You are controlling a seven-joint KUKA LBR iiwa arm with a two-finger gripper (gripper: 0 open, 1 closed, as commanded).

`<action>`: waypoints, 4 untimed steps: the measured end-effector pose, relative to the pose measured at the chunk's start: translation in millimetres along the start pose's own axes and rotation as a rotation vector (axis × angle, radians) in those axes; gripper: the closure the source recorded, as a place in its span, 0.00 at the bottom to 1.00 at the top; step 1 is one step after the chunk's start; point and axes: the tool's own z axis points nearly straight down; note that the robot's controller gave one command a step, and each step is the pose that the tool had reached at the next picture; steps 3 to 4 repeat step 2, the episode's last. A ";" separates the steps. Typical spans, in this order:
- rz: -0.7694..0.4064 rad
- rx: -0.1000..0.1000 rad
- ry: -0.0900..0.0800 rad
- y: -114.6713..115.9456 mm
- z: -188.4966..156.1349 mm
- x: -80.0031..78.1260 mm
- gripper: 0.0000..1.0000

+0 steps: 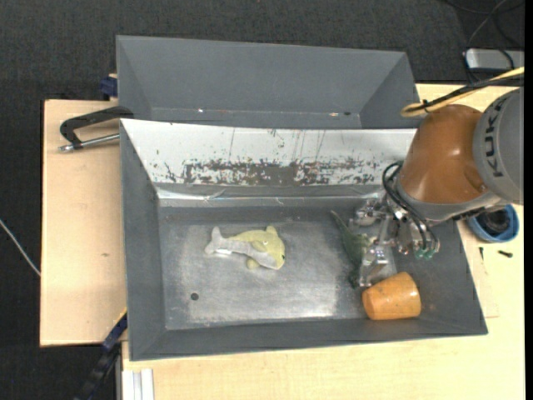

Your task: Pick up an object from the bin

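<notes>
Lying in bin (140, 248): pale toy (250, 247), green toy, orange cup (391, 297)

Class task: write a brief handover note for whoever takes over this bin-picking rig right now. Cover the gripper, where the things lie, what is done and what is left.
Gripper: low in the right end of the bin, just above and left of the orange stubby cylinder. Open or shut is not clear, and a dark green toy is seen at its fingers.
Things: the green toy lies at the gripper's fingers; the orange cylinder lies on its side in the near right corner. The pale yellow-and-grey fish-like toy lies left of the floor's centre.
Done: nothing picked yet.
Left: grasp one thing, probably the green toy as the nearest, and lift it out.
</notes>
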 end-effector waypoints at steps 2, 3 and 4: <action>-0.262 0.003 -0.017 -0.6 -162.6 -35.1 1.00; -0.262 0.003 -0.017 -0.6 -162.6 -35.1 1.00; -0.262 0.003 -0.017 -0.6 -162.6 -35.1 1.00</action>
